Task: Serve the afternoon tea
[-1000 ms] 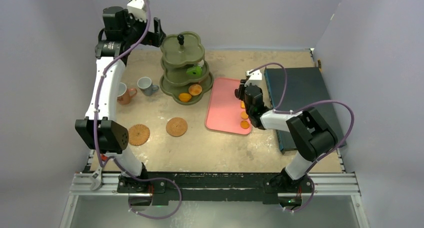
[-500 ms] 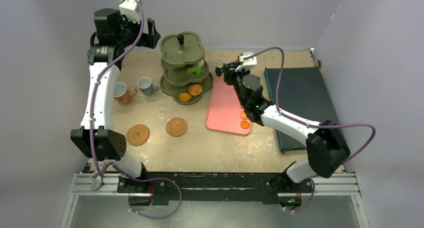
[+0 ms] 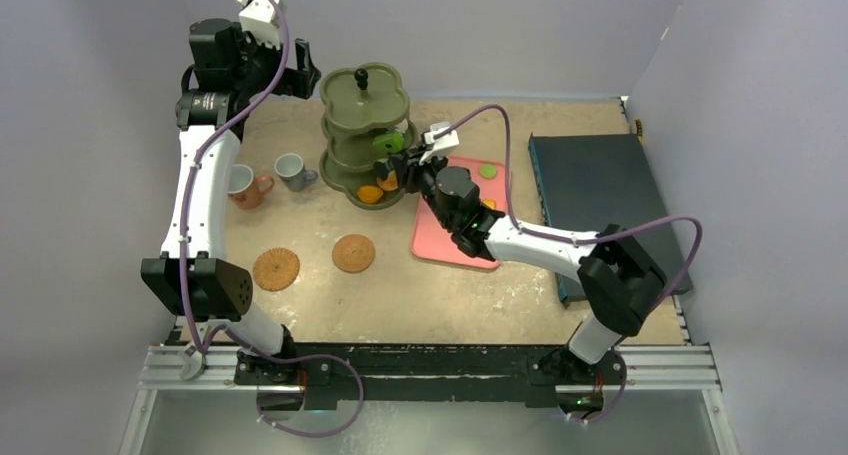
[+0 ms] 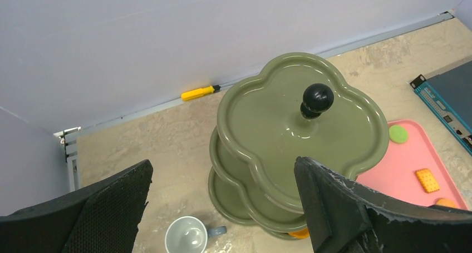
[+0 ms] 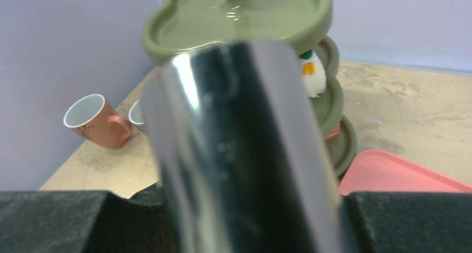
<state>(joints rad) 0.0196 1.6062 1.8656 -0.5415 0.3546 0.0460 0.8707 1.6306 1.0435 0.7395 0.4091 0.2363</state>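
The step in hand looks like loading the olive stand (image 3: pixel 365 125) from the pink tray (image 3: pixel 450 240). The stand is at about 11 o'clock on the table, and the tray lies at its 4 o'clock, just beside its base. The right gripper (image 3: pixel 408 163) is at the stand's 3 o'clock edge, level with the lower tiers. Its jaws are closed on a short, glossy dark piece (image 5: pixel 245 142), which fills its wrist view, so I cannot tell just what it is. A green pastry (image 3: pixel 388 142) sits on the middle tier, and two orange pastries (image 3: pixel 380 187) sit on the bottom one. A green disc (image 4: pixel 398 133) and a square biscuit (image 4: pixel 427 179) wait on the tray. The left gripper (image 4: pixel 222 169) hangs high at the stand's 10 o'clock, its jaws spread wide and holding nothing. The terracotta cup (image 3: pixel 247 187) and grey-blue cup (image 3: pixel 292 171) stand on bare table at the stand's 9 o'clock. They are well apart from the two coasters (image 3: pixel 353 253) at its 7 o'clock, so that part of the serving is not yet done. The next move probably calls for sliding the dark piece in under a tier rim without nudging the stand. It would then settle over a free spot, clear of the pastries already there, before the squeeze is eased.
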